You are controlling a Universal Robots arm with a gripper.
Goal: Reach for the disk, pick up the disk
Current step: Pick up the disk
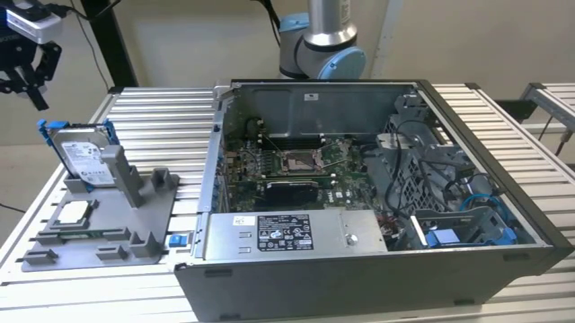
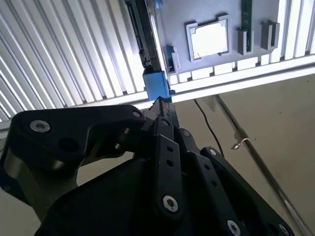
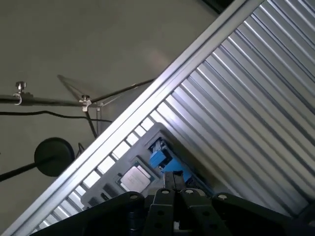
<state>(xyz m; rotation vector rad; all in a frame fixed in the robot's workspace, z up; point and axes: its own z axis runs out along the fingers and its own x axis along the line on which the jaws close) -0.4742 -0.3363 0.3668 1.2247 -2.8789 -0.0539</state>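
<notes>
The disk (image 1: pixel 81 158), silver-grey with a white label and blue rails, stands upright in a grey fixture (image 1: pixel 134 222) at the exterior view's left. My black gripper (image 1: pixel 27 94) hangs in the air above it and further to the exterior view's left, apart from it. The second wrist view looks down on the disk (image 2: pixel 142 34) edge-on, its blue rail end just past my gripper (image 2: pixel 160 102). In the first wrist view the blue rail of the disk (image 3: pixel 160 160) lies just past my gripper (image 3: pixel 173 177). The fingers meet with nothing between them.
A square CPU chip (image 1: pixel 74 212) lies flat on the fixture beside the disk. An open computer case (image 1: pixel 359 282) takes up the middle and right of the slatted metal table (image 1: pixel 161 121). The arm's base (image 1: pixel 324 47) rises behind the case. Cables hang off the table edge.
</notes>
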